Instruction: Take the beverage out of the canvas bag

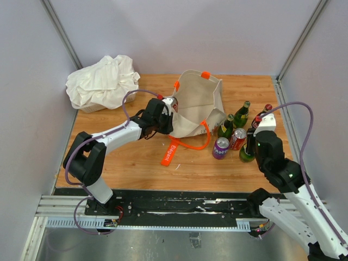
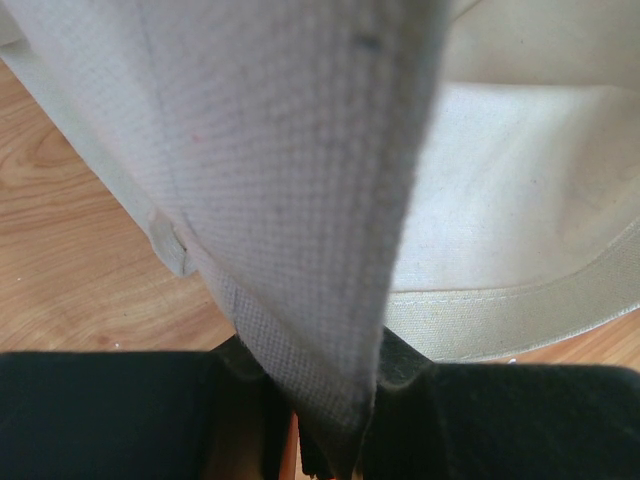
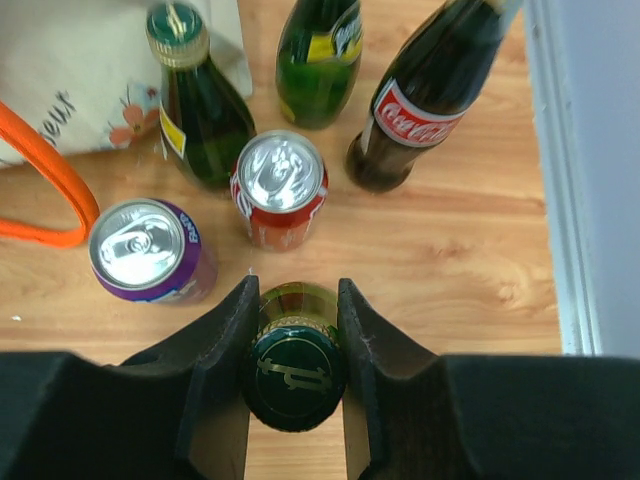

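The beige canvas bag (image 1: 198, 106) with orange handles (image 1: 193, 142) lies open-mouthed at the table's middle back. My left gripper (image 1: 171, 111) is shut on the bag's left rim. In the left wrist view, its cloth (image 2: 300, 150) runs down into the pinched jaws of the left gripper (image 2: 330, 400), and the pale inside of the bag shows to the right. Right of the bag, my right gripper (image 1: 250, 142) is shut on the neck of an upright green bottle (image 1: 247, 155). The bottle's dark green cap (image 3: 295, 370) sits between the fingers of the right gripper (image 3: 296, 300).
Beside the held bottle stand a purple can (image 3: 150, 250), a red can (image 3: 280, 185), two green bottles (image 3: 195, 100) (image 3: 320, 50) and a cola bottle (image 3: 420, 100). A white cloth bundle (image 1: 100, 81) lies at the back left. An orange tag (image 1: 170, 155) trails in front of the bag.
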`<state>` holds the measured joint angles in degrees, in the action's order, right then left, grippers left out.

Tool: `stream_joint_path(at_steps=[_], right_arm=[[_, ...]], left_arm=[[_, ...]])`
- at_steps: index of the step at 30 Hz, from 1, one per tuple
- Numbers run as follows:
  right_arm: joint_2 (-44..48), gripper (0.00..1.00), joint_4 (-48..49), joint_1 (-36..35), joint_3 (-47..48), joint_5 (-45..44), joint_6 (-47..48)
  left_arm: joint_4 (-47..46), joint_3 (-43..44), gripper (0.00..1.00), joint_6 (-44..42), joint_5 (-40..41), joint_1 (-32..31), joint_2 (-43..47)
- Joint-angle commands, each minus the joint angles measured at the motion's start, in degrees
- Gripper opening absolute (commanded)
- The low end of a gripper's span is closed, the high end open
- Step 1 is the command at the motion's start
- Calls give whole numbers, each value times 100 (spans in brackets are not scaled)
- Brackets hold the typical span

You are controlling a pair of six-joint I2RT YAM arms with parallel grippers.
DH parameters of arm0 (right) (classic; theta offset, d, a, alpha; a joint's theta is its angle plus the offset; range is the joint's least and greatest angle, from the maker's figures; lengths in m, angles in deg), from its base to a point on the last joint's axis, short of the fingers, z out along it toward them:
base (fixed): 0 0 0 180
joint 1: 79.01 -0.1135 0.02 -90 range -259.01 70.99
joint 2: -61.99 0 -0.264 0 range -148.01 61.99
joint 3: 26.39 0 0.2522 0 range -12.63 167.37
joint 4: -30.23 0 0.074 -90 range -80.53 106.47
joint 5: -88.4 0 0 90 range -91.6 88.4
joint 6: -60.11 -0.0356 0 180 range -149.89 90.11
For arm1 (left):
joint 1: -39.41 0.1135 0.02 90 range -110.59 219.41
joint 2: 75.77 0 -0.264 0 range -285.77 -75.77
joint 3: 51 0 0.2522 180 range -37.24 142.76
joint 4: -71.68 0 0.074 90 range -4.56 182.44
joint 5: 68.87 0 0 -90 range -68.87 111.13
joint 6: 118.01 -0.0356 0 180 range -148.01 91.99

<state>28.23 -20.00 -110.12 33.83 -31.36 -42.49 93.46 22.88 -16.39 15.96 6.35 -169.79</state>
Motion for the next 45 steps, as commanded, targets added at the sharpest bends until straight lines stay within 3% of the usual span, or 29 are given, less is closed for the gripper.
stream_joint_path(at_steps=[1,14,18,22,26,28,33,37,45], right_arm=[[-32,1,1210,-94,-334,48,-389],[-637,3,2233,9,-1058,117,-653],[-758,24,2285,53,-1171,44,-777],[-760,59,2160,53,-1262,-75,-807],[-690,74,1859,53,-1235,-260,-872],[-591,87,1784,48,-1156,-242,-792],[-529,83,1699,53,-541,-122,-427],[-993,78,1634,47,428,237,-173],[-2811,67,1863,-42,2424,2542,276]], left_arm=[[236,89,14,-46,-89,36,-148],[183,-18,13,42,-124,39,-119],[196,-9,14,29,-115,36,-120],[201,-24,14,25,-89,36,-100],[201,-31,14,25,-97,41,-115],[201,-29,14,17,-103,36,-116],[240,-42,13,8,-92,36,-52],[266,-83,13,12,-22,36,65],[272,-140,13,147,-6,36,251]])
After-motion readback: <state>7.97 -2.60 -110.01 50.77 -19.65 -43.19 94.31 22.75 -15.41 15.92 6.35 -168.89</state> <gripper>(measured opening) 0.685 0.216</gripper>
